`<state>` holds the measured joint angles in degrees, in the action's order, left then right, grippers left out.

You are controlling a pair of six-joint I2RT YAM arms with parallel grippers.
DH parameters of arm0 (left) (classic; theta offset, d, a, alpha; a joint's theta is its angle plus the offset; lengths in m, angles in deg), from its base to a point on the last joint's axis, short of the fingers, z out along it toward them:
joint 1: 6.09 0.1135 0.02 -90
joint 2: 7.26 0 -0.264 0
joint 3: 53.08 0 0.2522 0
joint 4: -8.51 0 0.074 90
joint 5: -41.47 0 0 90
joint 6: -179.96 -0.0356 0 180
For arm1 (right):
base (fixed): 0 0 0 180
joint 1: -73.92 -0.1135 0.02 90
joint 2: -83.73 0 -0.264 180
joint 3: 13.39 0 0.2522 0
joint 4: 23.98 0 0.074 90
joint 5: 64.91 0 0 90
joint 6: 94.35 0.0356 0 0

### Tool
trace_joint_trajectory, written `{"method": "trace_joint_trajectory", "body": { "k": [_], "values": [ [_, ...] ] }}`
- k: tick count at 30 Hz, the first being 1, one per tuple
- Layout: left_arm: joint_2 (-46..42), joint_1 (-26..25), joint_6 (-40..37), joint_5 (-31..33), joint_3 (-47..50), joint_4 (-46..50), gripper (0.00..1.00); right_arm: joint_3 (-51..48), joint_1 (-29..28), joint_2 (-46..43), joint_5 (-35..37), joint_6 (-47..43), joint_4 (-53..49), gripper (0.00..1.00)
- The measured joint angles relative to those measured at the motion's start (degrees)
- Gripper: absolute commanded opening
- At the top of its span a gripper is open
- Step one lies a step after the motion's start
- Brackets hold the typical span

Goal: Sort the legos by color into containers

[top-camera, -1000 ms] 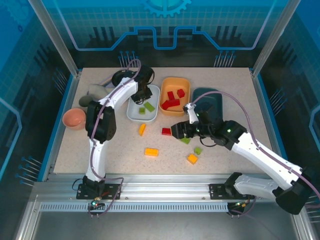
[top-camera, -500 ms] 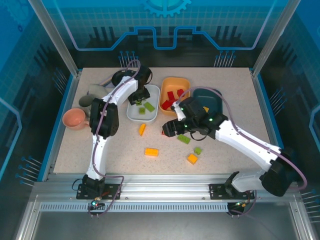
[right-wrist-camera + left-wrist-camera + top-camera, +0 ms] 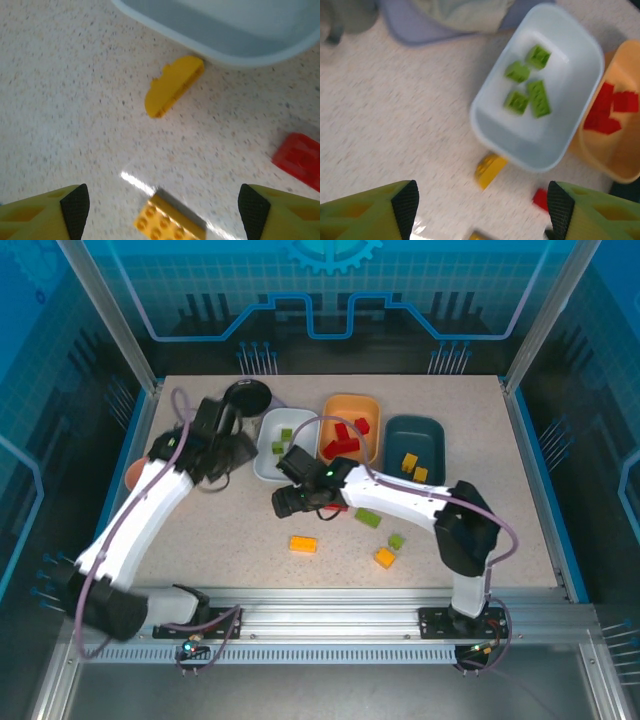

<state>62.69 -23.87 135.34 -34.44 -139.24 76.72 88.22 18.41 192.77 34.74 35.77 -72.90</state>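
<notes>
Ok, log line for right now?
left claw open, empty | right claw open, empty, near curved yellow lego beside white tub | green legos in white tub, red legos in orange tub

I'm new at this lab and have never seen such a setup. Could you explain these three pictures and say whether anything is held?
Two robot arms are bolted at the near edge of a table. The wide picture looks down from above and behind them. The other two come from a camera on each wrist, so the green-yellow fingers show at the bottom. The left gripper and right gripper are open, holding nothing. A white tub holds green bricks, an orange tub red bricks, a teal tub yellow bricks. Loose pieces lie nearby, including a curved yellow piece and a red brick.
</notes>
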Motion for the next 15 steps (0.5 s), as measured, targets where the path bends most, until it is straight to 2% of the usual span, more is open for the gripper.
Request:
{"method": "trace_joint_trajectory", "body": {
  "k": [5,9,15],
  "values": [
    [-17.66,0.00,1.27,-2.80,14.56,0.66,0.77,11.78,-2.10,10.10,5.88,9.05,-4.26,0.84],
    [-29.90,0.00,1.22,-4.68,18.38,3.37,0.78,20.63,-2.75,17.86,9.57,14.82,-8.79,0.82],
    [-35.45,0.00,1.14,-6.51,18.53,7.48,0.78,24.68,-2.71,24.15,12.87,19.98,-13.51,0.75]
  ]
}}
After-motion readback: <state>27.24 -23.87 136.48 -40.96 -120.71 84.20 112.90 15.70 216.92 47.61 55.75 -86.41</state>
